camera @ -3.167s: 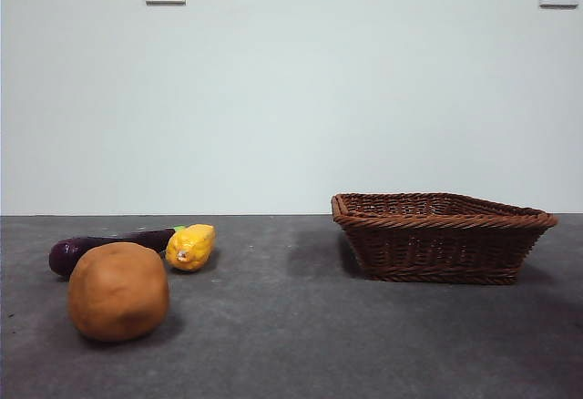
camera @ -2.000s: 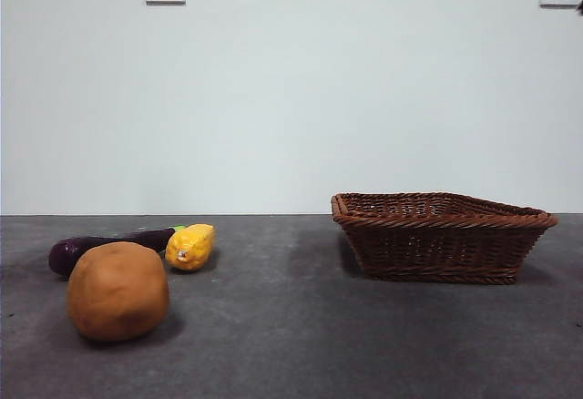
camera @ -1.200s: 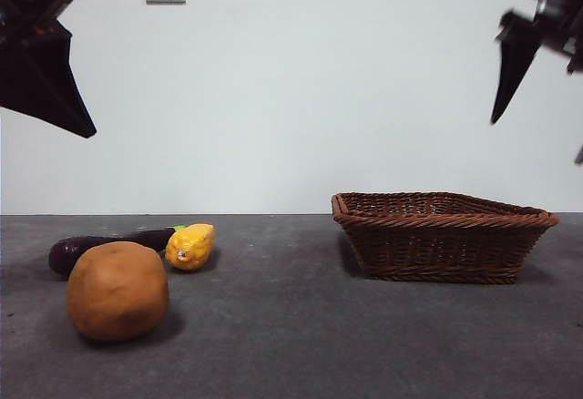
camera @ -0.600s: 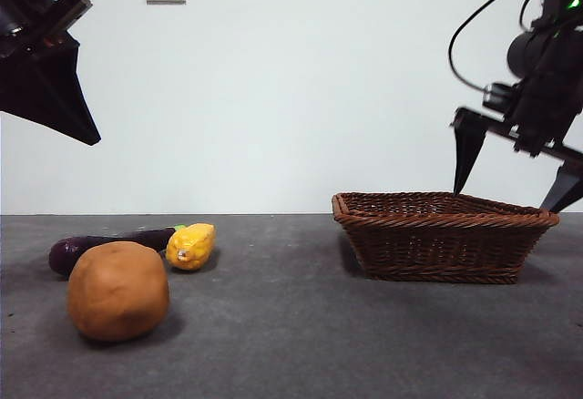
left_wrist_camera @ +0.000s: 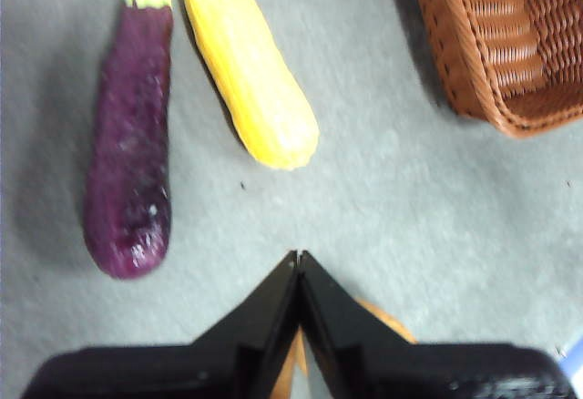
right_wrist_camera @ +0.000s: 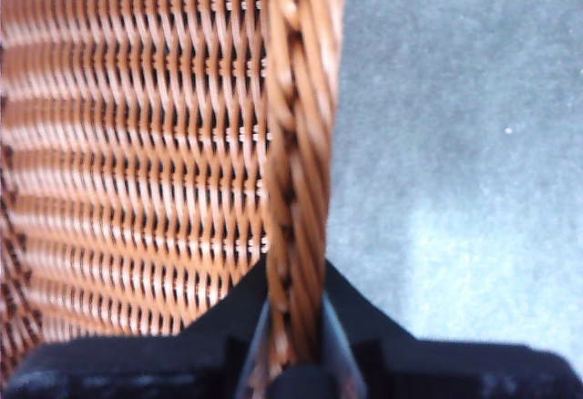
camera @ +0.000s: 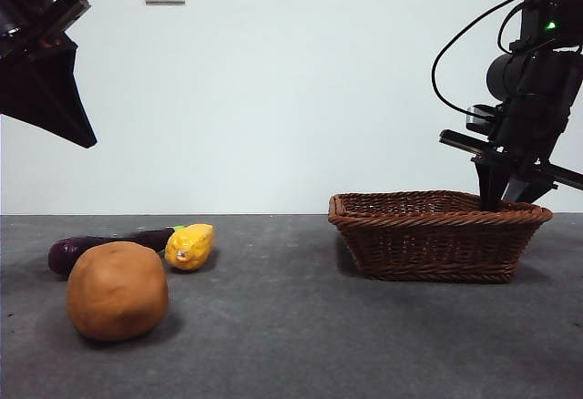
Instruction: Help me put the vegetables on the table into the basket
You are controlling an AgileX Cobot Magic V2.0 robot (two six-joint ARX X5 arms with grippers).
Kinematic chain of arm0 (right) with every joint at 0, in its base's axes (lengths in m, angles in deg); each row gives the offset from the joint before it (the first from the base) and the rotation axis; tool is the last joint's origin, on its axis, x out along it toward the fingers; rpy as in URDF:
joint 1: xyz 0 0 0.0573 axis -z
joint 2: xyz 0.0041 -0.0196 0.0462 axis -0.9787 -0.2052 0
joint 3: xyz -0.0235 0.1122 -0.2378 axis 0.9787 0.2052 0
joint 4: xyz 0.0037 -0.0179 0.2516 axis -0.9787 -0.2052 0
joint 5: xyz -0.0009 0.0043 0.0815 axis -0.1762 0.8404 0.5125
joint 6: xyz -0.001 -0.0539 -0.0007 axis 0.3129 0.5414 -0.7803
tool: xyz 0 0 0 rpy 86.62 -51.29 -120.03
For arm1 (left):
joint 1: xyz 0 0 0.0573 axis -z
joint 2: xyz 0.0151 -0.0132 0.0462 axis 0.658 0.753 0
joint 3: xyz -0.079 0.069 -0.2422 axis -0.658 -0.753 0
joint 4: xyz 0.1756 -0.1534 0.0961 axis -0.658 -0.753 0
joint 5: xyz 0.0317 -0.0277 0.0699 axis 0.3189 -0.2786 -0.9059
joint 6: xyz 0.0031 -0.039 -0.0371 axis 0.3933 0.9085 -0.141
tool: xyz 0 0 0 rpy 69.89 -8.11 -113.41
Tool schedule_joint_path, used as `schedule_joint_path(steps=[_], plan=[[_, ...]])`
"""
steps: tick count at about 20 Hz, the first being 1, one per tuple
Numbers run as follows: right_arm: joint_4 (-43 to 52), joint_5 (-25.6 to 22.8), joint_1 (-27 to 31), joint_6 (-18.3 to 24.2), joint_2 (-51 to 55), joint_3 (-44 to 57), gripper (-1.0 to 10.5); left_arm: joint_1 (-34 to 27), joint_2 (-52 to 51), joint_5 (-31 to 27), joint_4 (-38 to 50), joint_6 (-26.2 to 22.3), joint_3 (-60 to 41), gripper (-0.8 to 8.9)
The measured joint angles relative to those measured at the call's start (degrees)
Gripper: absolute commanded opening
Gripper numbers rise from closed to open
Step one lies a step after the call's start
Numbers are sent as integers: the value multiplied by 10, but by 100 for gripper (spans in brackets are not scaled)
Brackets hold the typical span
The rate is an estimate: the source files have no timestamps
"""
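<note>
Vegetables all lie on our dark grey table [camera: 301, 326], none in the brown wicker basket [camera: 437, 240]: orange-brown potato [camera: 117, 290], purple eggplant [left_wrist_camera: 130, 176], yellow corn [left_wrist_camera: 248, 62]. Right gripper [right_wrist_camera: 296, 326] pinches the basket rim; left gripper [left_wrist_camera: 298, 262] hangs pressed together above them.

The front view looks level across the desk [camera: 301, 326] toward the wall. Each wrist view looks down past its own jaws: left high above the eggplant [left_wrist_camera: 129, 144] and corn [left_wrist_camera: 250, 66], right close on the basket [right_wrist_camera: 296, 98] rim, which all three views share.
</note>
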Motion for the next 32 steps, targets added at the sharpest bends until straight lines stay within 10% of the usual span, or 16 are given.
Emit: schedule_joint_path(steps=[11, 13, 16, 17, 32], plan=[[-101, 19, -3, 26, 214, 0, -8, 123, 58, -163, -47, 92, 112, 26], [-121, 19, -3, 34, 247, 0, -8, 138, 109, -163, -83, 94, 164, 149], [-157, 19, -3, 43, 289, 0, -8, 160, 192, -200, -108, 96, 240, 791], [-166, 19, -3, 49, 301, 0, -8, 167, 217, -211, -120, 94, 266, 860], [-202, 12, -3, 78, 346, 0, -8, 191, 366, -236, -94, 122, 325, 843]])
